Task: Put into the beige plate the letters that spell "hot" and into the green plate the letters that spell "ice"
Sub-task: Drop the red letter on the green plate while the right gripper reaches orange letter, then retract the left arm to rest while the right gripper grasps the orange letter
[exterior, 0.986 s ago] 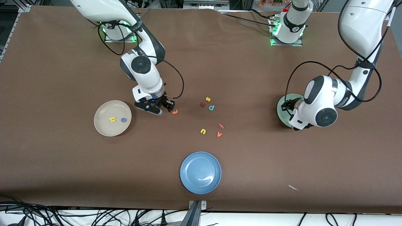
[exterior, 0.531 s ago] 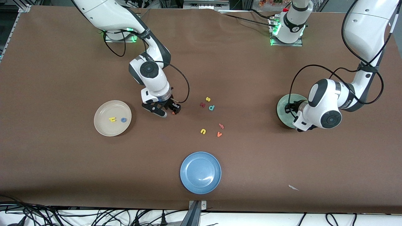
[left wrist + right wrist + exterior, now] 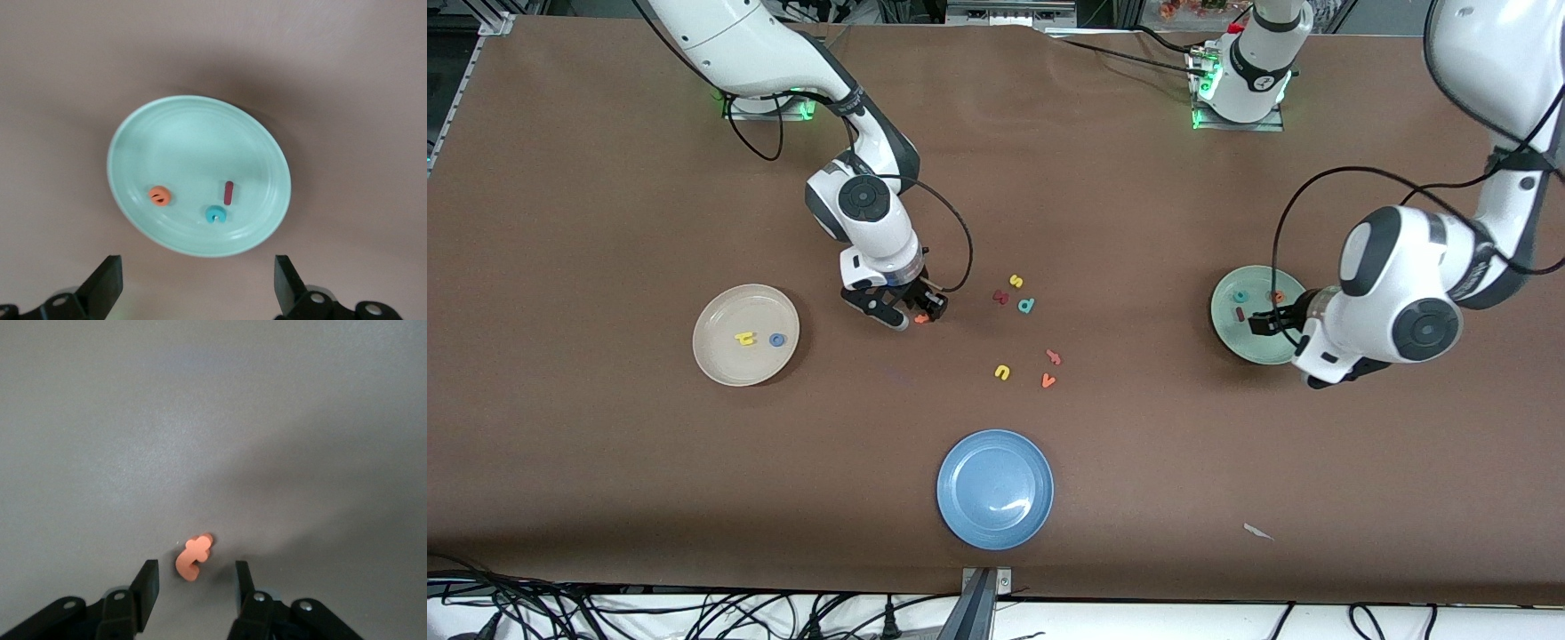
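The green plate holds the orange e, the maroon i and the teal c. My left gripper hangs open and empty above that plate. The beige plate holds the yellow h and the blue o. My right gripper is low over the table and open. The orange t lies flat at its fingertips, between the two fingers and touching neither.
Loose letters lie mid-table: a yellow s, a dark red letter, a teal d, another orange letter, a yellow u and an orange v. A blue plate sits nearest the front camera.
My left gripper opened, left a letter in the green plate and drew back toward its own end. My right gripper shifted over the orange t, with the fingers now on either side of it.
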You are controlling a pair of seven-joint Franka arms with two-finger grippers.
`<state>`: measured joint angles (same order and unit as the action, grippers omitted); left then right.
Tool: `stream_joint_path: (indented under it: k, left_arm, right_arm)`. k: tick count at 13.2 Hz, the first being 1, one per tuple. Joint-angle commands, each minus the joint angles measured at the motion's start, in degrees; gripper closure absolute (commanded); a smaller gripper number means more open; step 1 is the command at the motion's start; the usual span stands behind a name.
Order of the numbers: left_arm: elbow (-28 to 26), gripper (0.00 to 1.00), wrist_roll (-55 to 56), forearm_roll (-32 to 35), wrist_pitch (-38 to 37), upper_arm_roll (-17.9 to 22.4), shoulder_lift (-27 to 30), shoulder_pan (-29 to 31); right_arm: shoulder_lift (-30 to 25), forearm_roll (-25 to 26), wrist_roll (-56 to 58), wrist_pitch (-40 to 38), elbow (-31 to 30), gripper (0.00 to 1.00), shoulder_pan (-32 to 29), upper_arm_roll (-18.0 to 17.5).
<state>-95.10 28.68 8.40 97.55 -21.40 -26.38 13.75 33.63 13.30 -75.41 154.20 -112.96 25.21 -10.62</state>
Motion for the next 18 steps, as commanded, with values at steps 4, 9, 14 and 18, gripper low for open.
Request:
stream_joint_path:
  k: [4, 9, 14, 18]
  left_arm:
    - [19.23, 0.0, -10.03, -4.87, -17.28, -1.18, 2.29, 2.85]
    - [21.27, 0.0, -22.41, -6.29, -17.83, -1.18, 8.97, 6.03]
    - [21.02, 0.02, -27.63, -5.24, -17.05, -1.18, 9.42, 6.03]
    - [17.42, 0.03, -27.54, -4.8, -10.1, -1.1, 9.33, 5.94]
  right_arm:
    - [1.87, 0.06, -0.79, 2.41, 1.08, 0.46, 1.06, 1.65]
    - [2.84, 0.06, -0.97, 3.83, 1.08, 0.51, 1.68, 2.0]
    - [2.93, 0.06, -0.97, 3.91, 1.08, 0.78, 2.03, 2.0]
    - [1.8, 0.49, 0.17, 3.48, 0.9, 0.95, 1.94, 2.18]
